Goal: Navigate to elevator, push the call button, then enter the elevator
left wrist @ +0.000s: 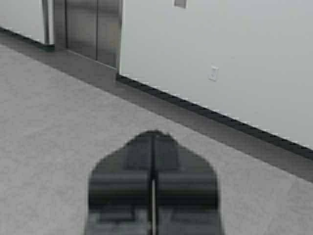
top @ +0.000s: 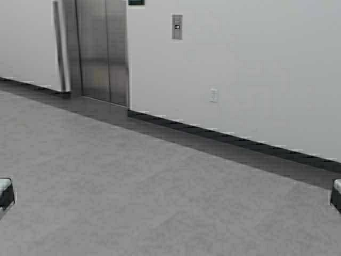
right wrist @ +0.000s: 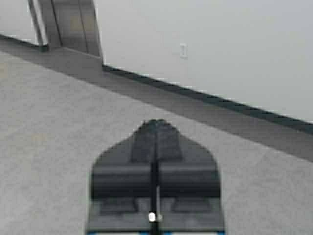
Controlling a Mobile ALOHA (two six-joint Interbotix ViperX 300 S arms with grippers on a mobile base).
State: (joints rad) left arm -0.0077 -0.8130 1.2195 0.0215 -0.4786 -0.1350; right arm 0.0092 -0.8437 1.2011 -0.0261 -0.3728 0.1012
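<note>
Grey speckled floor (top: 160,192) ahead; elevator (top: 101,50) far left, doors together, call button (top: 177,26) on white wall beside it (wall outlet (top: 213,95) below). Left tool (left wrist: 153,142) and right tool (right wrist: 155,128) pressed closed, empty.

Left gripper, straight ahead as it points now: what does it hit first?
Shut left gripper looks clear over grey floor; probably first meets the plain white wall right of the brushed-steel elevator doors. Depth unclear.
</note>
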